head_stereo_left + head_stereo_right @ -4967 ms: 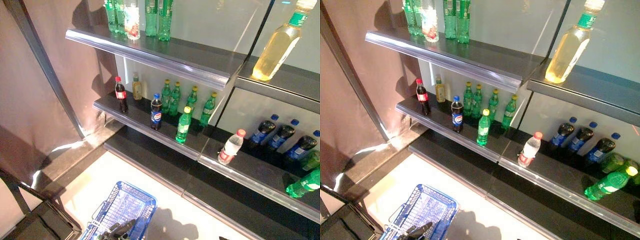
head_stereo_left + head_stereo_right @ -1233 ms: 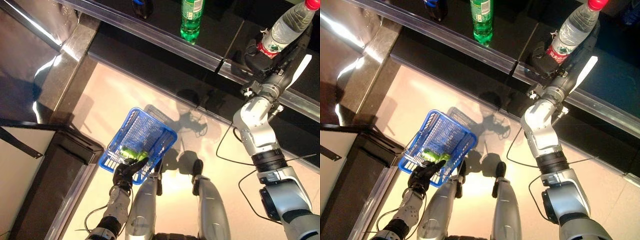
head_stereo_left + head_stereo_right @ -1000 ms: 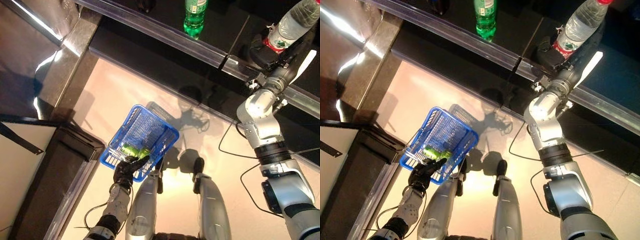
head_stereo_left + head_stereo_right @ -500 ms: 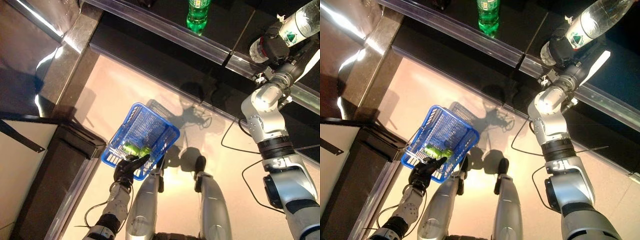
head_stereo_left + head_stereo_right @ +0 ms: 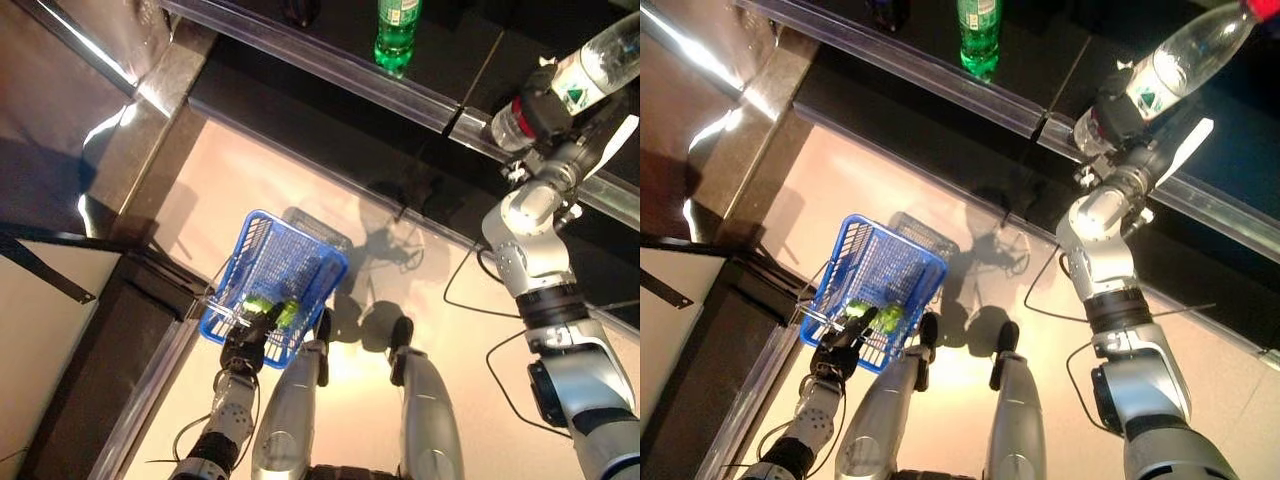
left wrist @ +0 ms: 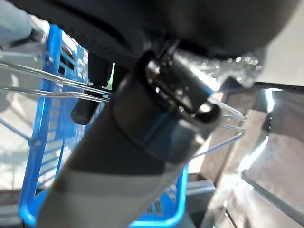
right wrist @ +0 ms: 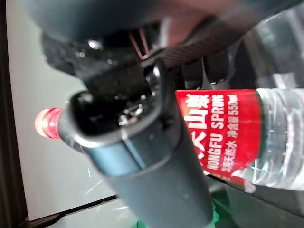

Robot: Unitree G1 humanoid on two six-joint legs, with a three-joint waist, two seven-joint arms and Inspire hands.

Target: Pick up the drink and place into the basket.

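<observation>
From the left eye view I see my right hand (image 5: 537, 104) wrapped around the clear water bottle (image 5: 590, 72), which is tilted above the dark shelf (image 5: 330, 60). In the right eye view my left hand (image 5: 843, 345) grips the wire handle of the blue basket (image 5: 902, 258) over the floor, well apart from the bottle; a green bottle (image 5: 872, 314) lies inside. The left wrist view shows fingers curled on the handle. In the right wrist view the bottle's red label sits directly behind my fingers (image 7: 209, 71).

Shop aisle, dark display shelf (image 5: 330, 70) with bottled drinks (green bottle (image 5: 394, 40) upright), blue shopping basket (image 5: 275, 283)
</observation>
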